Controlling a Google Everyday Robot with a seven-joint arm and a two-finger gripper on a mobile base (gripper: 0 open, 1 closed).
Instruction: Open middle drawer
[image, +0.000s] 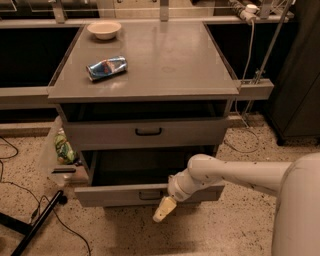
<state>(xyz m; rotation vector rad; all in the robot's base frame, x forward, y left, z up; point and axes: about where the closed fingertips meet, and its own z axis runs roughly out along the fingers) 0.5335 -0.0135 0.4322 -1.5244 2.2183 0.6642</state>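
The middle drawer (120, 196) is the lower of the two grey drawers that show, and it stands pulled out well in front of the cabinet with a dark inside. Its small bar handle (150, 194) sits at the centre of the flat front. My gripper (164, 209), with cream tips, hangs just below and right of that handle, in front of the drawer's lower edge. My white arm (235, 172) reaches in from the right. The drawer above (100, 134), with a black handle (148, 132), is only slightly out.
On the cabinet top (170, 60) lie a blue crushed can (106, 67) and a cream bowl (104, 29). A green snack bag (64, 149) sits at the cabinet's left side. Black cables and a stand leg (37, 225) lie on the floor at left.
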